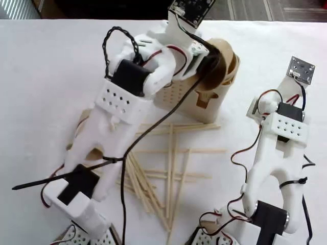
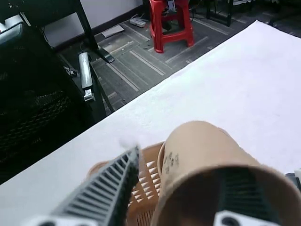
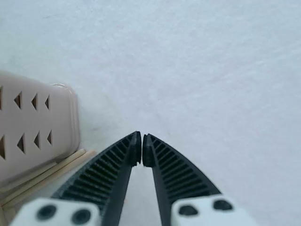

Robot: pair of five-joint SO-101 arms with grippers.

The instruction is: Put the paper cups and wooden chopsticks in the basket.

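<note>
A brown paper cup (image 2: 207, 150) lies tilted over the orange-tan basket (image 2: 146, 181), and my left gripper (image 2: 174, 193) is open around its wall, one finger inside the mouth and one outside. From above, the cup (image 1: 225, 58) sits at the far end of the basket (image 1: 196, 104) under the left arm's wrist. Several wooden chopsticks (image 1: 171, 163) lie scattered on the white table in front of the basket. My right gripper (image 3: 141, 149) is shut on nothing, just above the cloth beside a basket corner (image 3: 35, 127), with chopsticks (image 3: 47, 172) lying along the basket's foot.
The right arm (image 1: 281, 138) stands to the right of the basket and chopstick pile. A black cable (image 1: 153, 127) runs across the left arm and over the chopsticks. Beyond the table's far edge are a red stool (image 2: 170, 21) and a dark chair (image 2: 33, 89).
</note>
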